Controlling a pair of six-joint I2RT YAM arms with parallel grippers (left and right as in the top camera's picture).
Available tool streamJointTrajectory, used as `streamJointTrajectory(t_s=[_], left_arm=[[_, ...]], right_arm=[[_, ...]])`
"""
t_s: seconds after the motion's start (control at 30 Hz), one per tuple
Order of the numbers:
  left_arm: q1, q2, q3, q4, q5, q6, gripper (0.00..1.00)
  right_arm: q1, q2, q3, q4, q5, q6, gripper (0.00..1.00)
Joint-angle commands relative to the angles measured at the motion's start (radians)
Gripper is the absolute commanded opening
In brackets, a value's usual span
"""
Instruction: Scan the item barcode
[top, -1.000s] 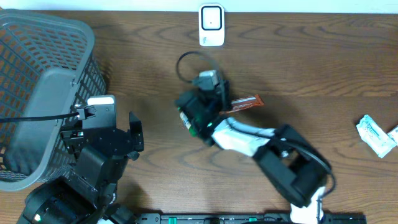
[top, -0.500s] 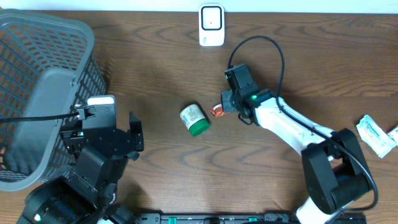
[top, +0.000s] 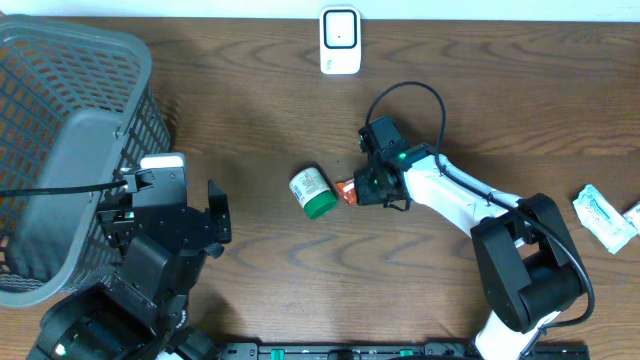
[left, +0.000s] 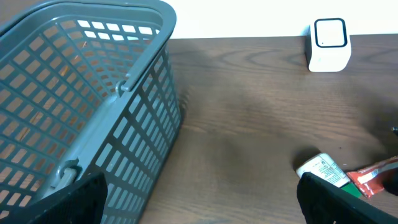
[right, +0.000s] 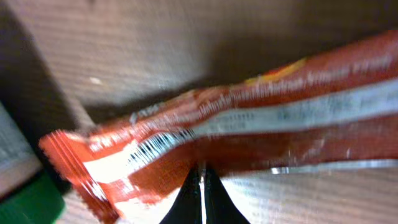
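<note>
Far off to the left of the little green-capped bottle (top: 313, 192) sits a grey mesh basket (top: 70, 150), taking up that whole end of the tabletop (top: 500, 100). Nearer the bottle, though well apart from it, the left fingers (left: 348, 202) are spread wide with nothing between them, only bare wood. The bottle lies on its side, green cap turned toward the front edge. Behind it and a touch to the right, up against the back edge, stands the white scanner (top: 340, 40). Just to the right of the bottle lies the item, a red snack packet (top: 346, 192), flat on the wood with its near end right beside the cap. From the right wrist its barcode shows as a strip of black bars close to the crimped end. The right fingers (right: 189, 205) are pressed tight together, tips meeting at the packet's long edge. Whether they nip the wrapper I cannot tell. Far to the right of the bottle, at the tabletop's edge, lie two white sachets (top: 603, 218).
</note>
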Motion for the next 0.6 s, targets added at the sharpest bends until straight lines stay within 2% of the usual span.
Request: streamJointTrajectory(t_s=[0.0, 0.33, 0.57], left_arm=[[0.003, -0.003, 0.006, -0.003, -0.013, -0.005, 0.98], [0.003, -0.003, 0.006, -0.003, -0.013, -0.004, 0.98], [0.003, -0.003, 0.006, -0.003, -0.013, -0.004, 0.98]], right_arm=[[-0.002, 0.002, 0.002, 0.005, -0.014, -0.032, 0.01], [-0.002, -0.172, 0.034, 0.024, -0.016, -0.034, 0.01], [-0.002, -0.087, 0.033, 0.054, 0.072, -0.033, 0.01]])
